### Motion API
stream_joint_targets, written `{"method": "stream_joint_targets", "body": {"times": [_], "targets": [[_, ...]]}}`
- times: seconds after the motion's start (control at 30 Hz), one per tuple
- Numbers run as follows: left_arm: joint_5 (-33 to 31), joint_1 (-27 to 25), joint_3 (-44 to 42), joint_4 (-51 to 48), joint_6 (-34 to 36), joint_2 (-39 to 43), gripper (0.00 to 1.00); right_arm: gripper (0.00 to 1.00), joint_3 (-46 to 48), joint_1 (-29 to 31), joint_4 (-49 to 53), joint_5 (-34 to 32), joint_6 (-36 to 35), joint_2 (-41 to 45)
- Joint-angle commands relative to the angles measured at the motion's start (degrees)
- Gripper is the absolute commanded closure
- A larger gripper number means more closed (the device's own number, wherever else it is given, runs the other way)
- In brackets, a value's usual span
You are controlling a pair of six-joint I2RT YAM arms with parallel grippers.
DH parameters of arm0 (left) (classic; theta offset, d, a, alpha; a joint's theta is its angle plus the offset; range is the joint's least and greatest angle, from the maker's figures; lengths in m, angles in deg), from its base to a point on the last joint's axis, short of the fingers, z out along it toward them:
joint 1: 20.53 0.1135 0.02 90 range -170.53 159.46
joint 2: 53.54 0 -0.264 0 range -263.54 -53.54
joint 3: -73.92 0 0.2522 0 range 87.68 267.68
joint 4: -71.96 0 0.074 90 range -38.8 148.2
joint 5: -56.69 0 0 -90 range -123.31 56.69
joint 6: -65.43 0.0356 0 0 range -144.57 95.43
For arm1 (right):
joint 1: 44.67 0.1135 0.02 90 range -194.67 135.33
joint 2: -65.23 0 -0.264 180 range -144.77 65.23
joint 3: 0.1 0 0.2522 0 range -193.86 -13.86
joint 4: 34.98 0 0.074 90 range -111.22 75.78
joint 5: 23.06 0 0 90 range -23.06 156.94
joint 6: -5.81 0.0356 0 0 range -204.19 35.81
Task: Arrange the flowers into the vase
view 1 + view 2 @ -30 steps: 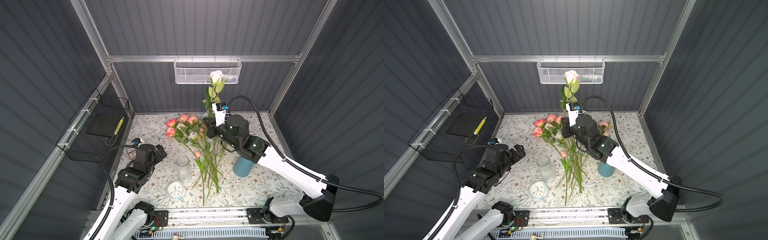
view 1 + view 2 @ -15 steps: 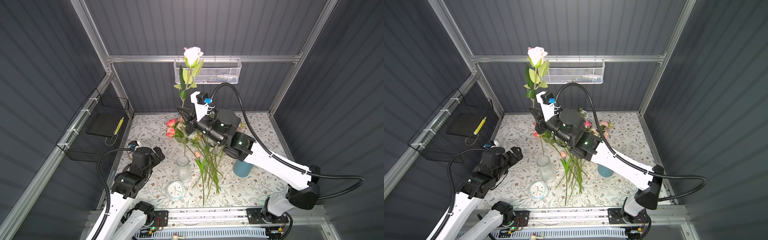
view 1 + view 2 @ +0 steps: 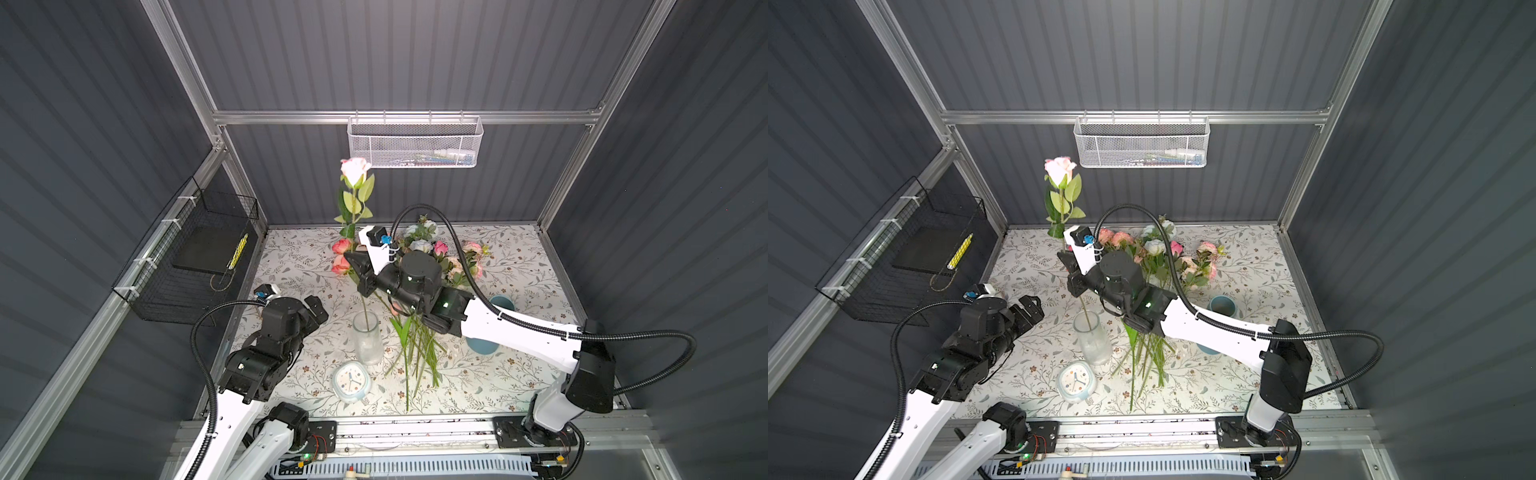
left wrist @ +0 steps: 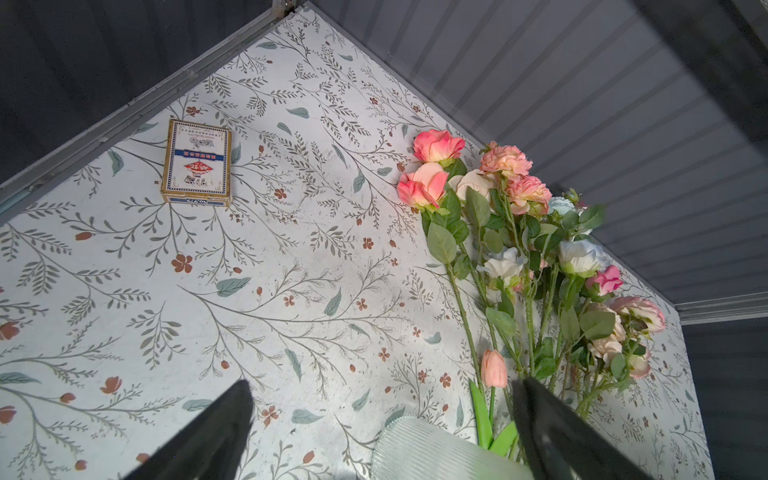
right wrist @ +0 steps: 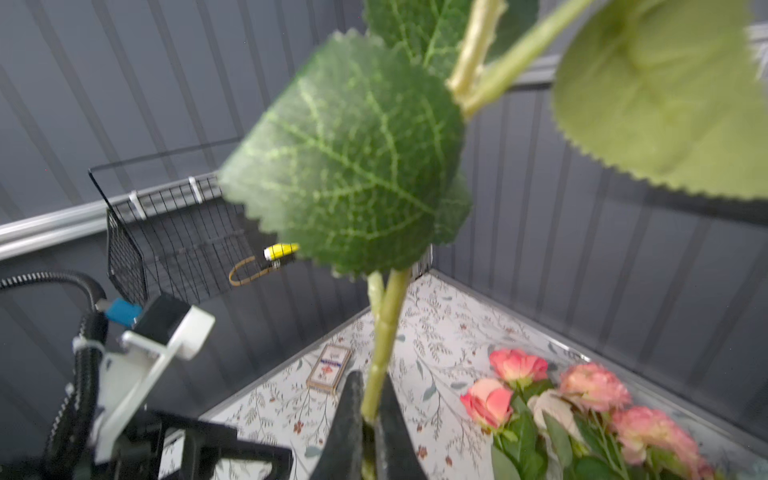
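Note:
A clear ribbed glass vase [image 3: 368, 338] [image 3: 1092, 338] stands upright near the table's front middle. My right gripper [image 3: 358, 272] [image 3: 1069, 270] [image 5: 370, 382] is shut on the green stem [image 5: 384, 332] of a pale pink rose [image 3: 354, 170] [image 3: 1059, 168], held upright above the vase. The stem's lower end reaches into the vase mouth. The other flowers [image 3: 436, 257] [image 3: 1163, 253] [image 4: 519, 232] lie in a pile right of the vase, partly under the right arm. My left gripper [image 3: 318, 307] [image 3: 1032, 307] [image 4: 382, 382] is open and empty, just left of the vase [image 4: 436, 453].
A round alarm clock [image 3: 351, 380] lies in front of the vase. A blue cup [image 3: 1223, 305] stands behind the right arm. A card box [image 4: 196, 162] lies at the back left. A black wire basket [image 3: 199, 266] and a white mesh basket [image 3: 413, 141] hang on the walls.
My right gripper carried the rose left from the back, lifted it high, then lowered it so the stem now enters the vase. The left arm shifted only slightly.

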Motion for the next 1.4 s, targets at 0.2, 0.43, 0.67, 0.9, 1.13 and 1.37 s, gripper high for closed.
{"method": "stream_joint_targets", "body": {"times": [0.2,0.43,0.67,0.9,1.13,1.37], "targets": [[3.0,0.3,-2.5,0.9,-0.5,0.2,0.00,0.71,8.7,0.6,-0.7,1.7,6.4,4.7],[5.7,0.2,-2.8,2.0,-0.2,-1.2,0.00,0.40,13.4,0.6,1.5,4.0,9.5,10.1],[6.2,0.3,-3.4,2.6,0.0,-1.1,0.00,0.26,22.2,0.3,3.2,-0.3,13.1,20.0],[6.5,0.3,-4.0,2.5,0.2,-0.9,0.00,0.24,33.0,-3.4,9.2,-6.3,19.9,29.2],[6.9,0.3,-4.9,2.7,0.3,-0.8,0.00,0.41,38.9,-15.0,14.4,3.2,34.3,25.9],[7.2,0.3,-5.2,2.3,0.1,-0.7,0.00,0.61,31.3,-15.4,25.2,-0.3,40.0,13.0]]}}
